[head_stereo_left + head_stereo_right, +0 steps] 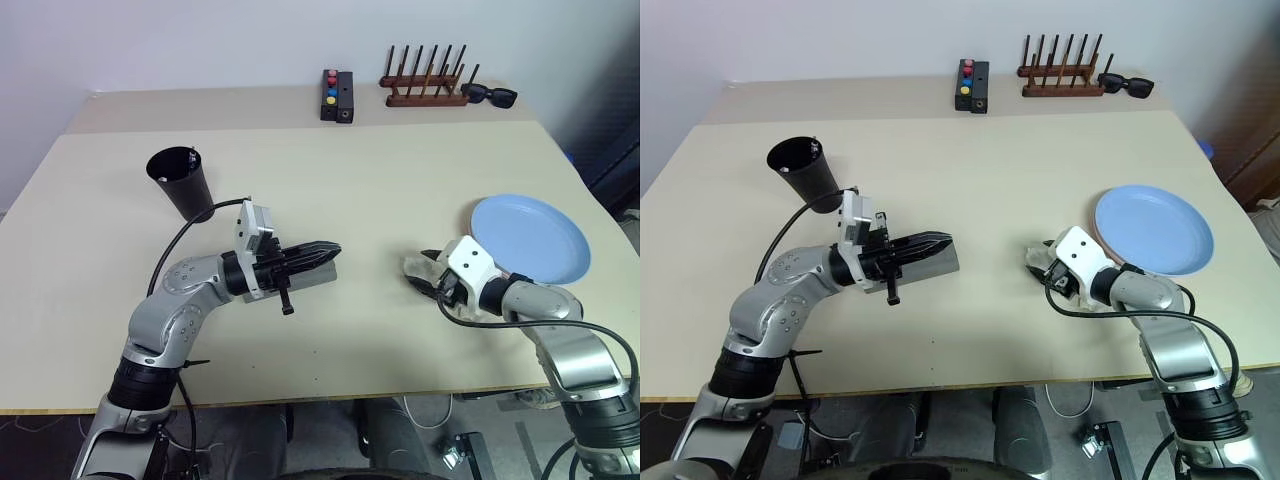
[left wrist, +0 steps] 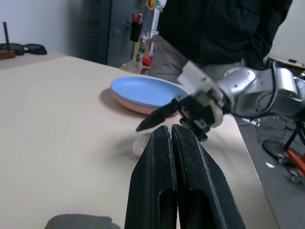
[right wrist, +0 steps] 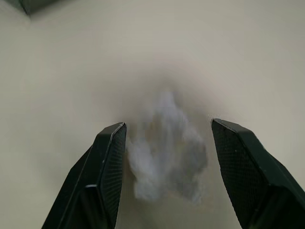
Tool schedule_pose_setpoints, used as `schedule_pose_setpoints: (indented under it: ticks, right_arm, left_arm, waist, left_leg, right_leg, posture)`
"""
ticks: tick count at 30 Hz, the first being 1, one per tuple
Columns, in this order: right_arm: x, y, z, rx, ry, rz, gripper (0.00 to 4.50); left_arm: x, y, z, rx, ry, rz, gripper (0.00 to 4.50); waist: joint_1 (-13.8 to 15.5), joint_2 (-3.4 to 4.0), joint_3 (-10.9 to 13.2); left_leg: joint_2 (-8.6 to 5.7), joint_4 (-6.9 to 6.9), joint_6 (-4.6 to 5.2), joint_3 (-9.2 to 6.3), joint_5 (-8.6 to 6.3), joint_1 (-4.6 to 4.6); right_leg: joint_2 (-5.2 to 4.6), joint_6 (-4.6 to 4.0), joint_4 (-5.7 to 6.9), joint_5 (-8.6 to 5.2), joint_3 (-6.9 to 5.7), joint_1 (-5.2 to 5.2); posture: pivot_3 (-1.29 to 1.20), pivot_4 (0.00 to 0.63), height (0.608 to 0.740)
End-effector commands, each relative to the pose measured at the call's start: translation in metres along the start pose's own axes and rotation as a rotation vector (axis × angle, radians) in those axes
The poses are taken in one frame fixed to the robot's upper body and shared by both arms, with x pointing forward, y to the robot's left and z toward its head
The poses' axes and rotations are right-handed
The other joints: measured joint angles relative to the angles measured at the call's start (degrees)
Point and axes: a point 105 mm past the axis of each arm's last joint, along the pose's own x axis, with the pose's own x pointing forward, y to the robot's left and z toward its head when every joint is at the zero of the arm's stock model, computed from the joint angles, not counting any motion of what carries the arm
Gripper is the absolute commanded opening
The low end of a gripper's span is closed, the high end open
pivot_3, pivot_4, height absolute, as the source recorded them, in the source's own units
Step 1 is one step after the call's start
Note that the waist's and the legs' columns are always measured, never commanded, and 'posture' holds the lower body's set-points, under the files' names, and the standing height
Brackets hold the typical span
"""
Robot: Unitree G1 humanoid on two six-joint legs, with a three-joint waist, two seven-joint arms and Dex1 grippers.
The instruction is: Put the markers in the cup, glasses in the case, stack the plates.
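Crumpled lump lies on desk [image 1: 380, 180] between spread fingers of right pincer [image 3: 167, 157] — untouched, blurred, pale and clear-looking. Left pincer [image 1: 322, 252] clenched, empty, over grey case [image 1: 935, 265]. Plates [image 1: 530, 238] stacked nearby — blue over pink.

Light is even, bright and diffuse from above; shadows on the table [image 1: 350, 190] are soft, darkest beside the cup [image 1: 182, 180]. No glare. Head views are sharp. In the right wrist view a whitish lump [image 3: 164, 148] is blurred, out of focus.
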Motion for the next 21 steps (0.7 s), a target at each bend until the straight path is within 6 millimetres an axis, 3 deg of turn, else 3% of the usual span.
schedule_pose_setpoints:
  ticks: [1,4,8,13,18,21]
  right_arm:
    - [-0.001,-0.006,0.007,-0.026,-0.026,-0.019,2.84]
    - [-0.002,-0.005,0.007,-0.023,-0.029,-0.009,1.96]
    - [-0.004,-0.005,0.011,-0.025,-0.047,0.001,0.03]
    - [-0.013,-0.019,0.026,-0.063,-0.096,-0.071,0.03]
    - [-0.041,-0.078,0.035,-0.115,-0.074,-0.336,0.03]
    - [-0.064,-0.112,0.016,-0.123,0.037,-0.482,0.03]
  left_arm:
    - [-0.002,-0.005,0.009,0.024,-0.023,-0.005,0.05]
    - [-0.003,-0.005,0.008,0.022,-0.023,0.000,0.05]
    - [-0.003,-0.004,0.008,0.021,-0.023,0.004,0.05]
    - [-0.002,-0.004,0.006,0.021,-0.023,0.002,0.05]
    - [-0.002,-0.002,0.006,0.024,-0.024,0.002,0.05]
    - [0.000,-0.002,0.004,0.021,-0.023,-0.002,0.05]
  waist:
    - [-0.02,0.00,0.00]
    - [-0.10,0.00,0.00]
    - [-0.07,0.00,0.00]
    - [-0.05,0.00,0.00]
    - [-0.02,0.01,0.00]
    - [0.14,0.00,0.00]
  left_leg:
    - [0.00,0.00,0.00,0.00,0.00,0.00]
    - [0.00,-0.01,0.00,-0.01,0.00,0.02]
    - [0.00,0.00,0.00,0.00,0.00,0.01]
    - [0.00,-0.01,0.00,0.00,0.00,0.01]
    - [0.00,0.01,0.00,0.00,0.00,0.01]
    - [0.00,-0.01,0.00,0.00,0.00,0.00]
  right_leg:
    - [0.00,0.00,0.00,0.00,0.00,0.00]
    - [0.01,0.00,0.01,0.00,0.00,0.00]
    - [0.00,0.01,0.01,0.00,0.00,0.00]
    - [0.00,0.01,0.01,0.00,0.00,0.00]
    - [0.00,0.01,0.01,0.00,0.00,0.00]
    - [0.00,0.00,0.00,0.00,-0.01,0.00]
  posture:
    - [0.00,0.150,0.739]
    - [0.00,0.150,0.739]
    - [0.00,0.150,0.739]
    - [0.00,0.150,0.739]
    - [0.00,0.150,0.739]
    - [0.00,0.150,0.739]
